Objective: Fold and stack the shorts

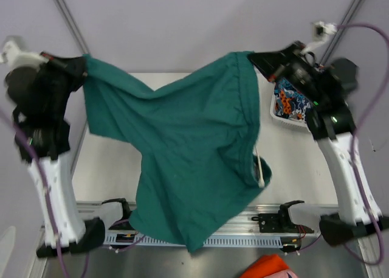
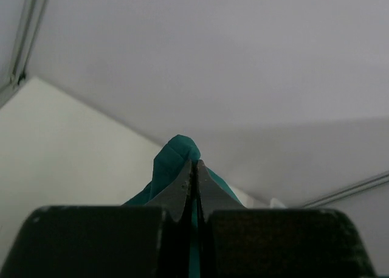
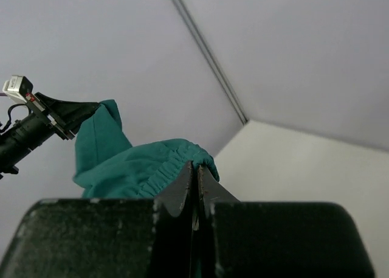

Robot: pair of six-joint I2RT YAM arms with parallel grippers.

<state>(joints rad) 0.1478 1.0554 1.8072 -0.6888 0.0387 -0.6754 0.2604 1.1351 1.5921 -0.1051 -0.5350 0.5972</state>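
We are clamping the left jaws and right jaws shut on the teal shorts (image 1: 182, 156), which are sagging between and below them, over the white table (image 1: 109, 162), pale walls (image 1: 182, 22) beyond.

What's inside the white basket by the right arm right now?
The printed shorts lie bunched in the basket. The right arm covers much of it, so anything beneath or beside them cannot be seen.

plain teal-green shorts (image 1: 182, 150), pale drawstring (image 1: 261, 171); print shorts (image 1: 290, 103) orange, blue, white, navy; orange cloth (image 1: 267, 267); white bench (image 1: 103, 168).
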